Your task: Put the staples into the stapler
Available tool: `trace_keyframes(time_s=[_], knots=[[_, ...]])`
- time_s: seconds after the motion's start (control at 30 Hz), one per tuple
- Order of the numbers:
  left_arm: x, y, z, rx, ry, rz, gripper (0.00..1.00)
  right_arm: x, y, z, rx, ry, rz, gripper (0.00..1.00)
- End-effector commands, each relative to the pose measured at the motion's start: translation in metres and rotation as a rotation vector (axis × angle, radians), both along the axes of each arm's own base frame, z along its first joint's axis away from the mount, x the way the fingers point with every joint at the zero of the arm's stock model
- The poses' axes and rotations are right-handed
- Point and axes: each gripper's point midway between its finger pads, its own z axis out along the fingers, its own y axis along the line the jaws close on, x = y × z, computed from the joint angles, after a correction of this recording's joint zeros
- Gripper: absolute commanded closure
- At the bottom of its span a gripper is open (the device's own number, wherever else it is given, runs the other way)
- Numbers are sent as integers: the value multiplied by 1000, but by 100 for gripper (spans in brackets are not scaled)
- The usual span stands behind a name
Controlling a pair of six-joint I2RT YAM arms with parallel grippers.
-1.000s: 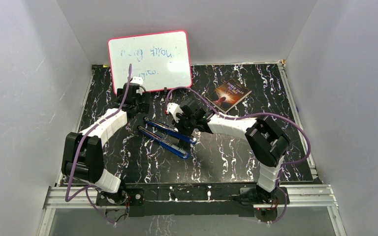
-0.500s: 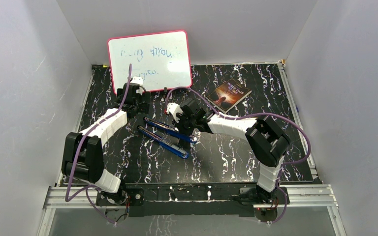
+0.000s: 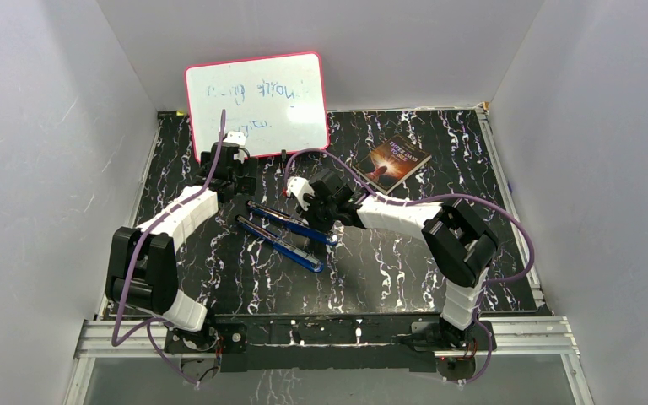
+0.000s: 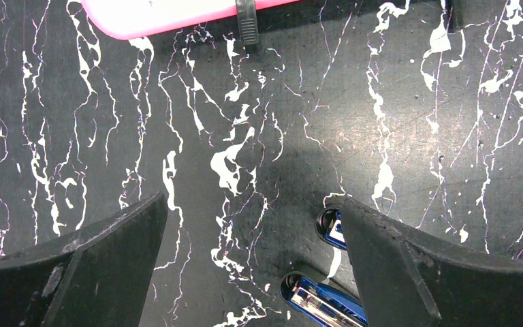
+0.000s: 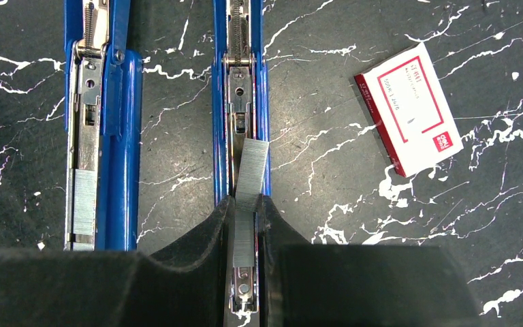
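Staples (image 5: 250, 184) clamped in right hand (image 5: 246, 206), skewed above open stapler (image 5: 240, 88), liable to jam; left hand (image 4: 253, 204) spread apart.

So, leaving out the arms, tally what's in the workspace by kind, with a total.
blue stapler pieces: 2
staple strips: 2
white box: 1
whiteboard: 1
book: 1
Total: 7

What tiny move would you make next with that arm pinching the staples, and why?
Probably a slight twist to straighten the staple strip, then lower it. The right jaws are shut on it over the channel of the open blue stapler, but the strip sits a little askew, its far end leaning across one rail.
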Motion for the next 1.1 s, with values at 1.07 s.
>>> trace_keyframes(time_s=[1.07], knots=[[-2, 2, 13, -16, -38, 4, 2, 75, -68, 17, 240, -25, -365, 92]])
